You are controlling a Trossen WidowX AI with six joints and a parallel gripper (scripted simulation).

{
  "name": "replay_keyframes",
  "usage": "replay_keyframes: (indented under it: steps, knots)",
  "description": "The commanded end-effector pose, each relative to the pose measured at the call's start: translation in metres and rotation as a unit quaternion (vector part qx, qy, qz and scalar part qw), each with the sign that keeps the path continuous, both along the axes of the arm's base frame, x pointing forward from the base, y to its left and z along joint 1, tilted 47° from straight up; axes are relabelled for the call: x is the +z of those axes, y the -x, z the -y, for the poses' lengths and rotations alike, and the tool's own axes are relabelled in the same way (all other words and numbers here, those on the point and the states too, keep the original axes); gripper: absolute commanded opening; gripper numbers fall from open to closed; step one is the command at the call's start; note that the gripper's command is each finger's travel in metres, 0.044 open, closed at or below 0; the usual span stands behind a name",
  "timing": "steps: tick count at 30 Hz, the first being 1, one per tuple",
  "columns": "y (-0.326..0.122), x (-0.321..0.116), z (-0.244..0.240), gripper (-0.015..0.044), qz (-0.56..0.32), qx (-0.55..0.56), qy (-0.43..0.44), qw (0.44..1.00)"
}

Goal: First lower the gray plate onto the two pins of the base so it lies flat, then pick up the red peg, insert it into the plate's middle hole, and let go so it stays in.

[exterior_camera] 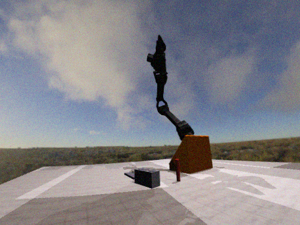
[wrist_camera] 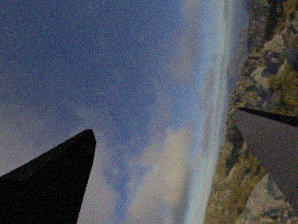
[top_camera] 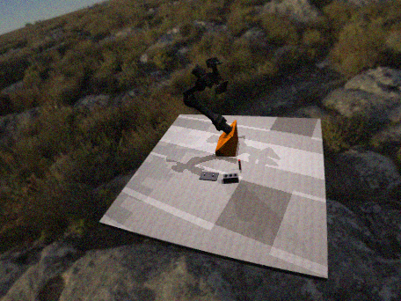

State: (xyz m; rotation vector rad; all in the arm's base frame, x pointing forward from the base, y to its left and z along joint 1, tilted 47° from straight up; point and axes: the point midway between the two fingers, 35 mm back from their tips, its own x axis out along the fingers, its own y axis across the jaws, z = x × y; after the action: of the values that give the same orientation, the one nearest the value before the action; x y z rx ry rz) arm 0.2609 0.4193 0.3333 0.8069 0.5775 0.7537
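Taking the dark base (top_camera: 230,179) (exterior_camera: 147,178) as landmark: your gray plate (top_camera: 208,176) (exterior_camera: 129,175) lies flat on the table (top_camera: 176,200) (exterior_camera: 99,208) just beside it, off the pins. You have the red peg (top_camera: 240,165) (exterior_camera: 177,170) standing upright near the base, toward the orange mount (top_camera: 230,146) (exterior_camera: 197,153). Your claw (top_camera: 222,73) (exterior_camera: 159,37) (wrist_camera: 165,125) is high above the base, fingers spread wide, nothing between them. In the exterior view, you see it pointing upward.
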Motion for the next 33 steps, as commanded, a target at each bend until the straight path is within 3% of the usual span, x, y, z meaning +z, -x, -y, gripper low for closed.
replay_keyframes:
  steps: [1,10,18,27,33]
  knots:
    - [-0.037,-0.042,0.015,0.0440,-0.062,-0.068,0.037,0.995]
    - [-0.107,-0.158,0.089,0.0440,-0.193,-0.241,0.154,0.938]
    - [-0.134,-0.232,0.166,0.0440,-0.279,-0.375,0.224,0.855]
    - [-0.133,-0.314,0.291,0.0440,-0.366,-0.573,0.298,0.670]
    - [-0.109,-0.350,0.378,0.0440,-0.383,-0.682,0.352,0.514]
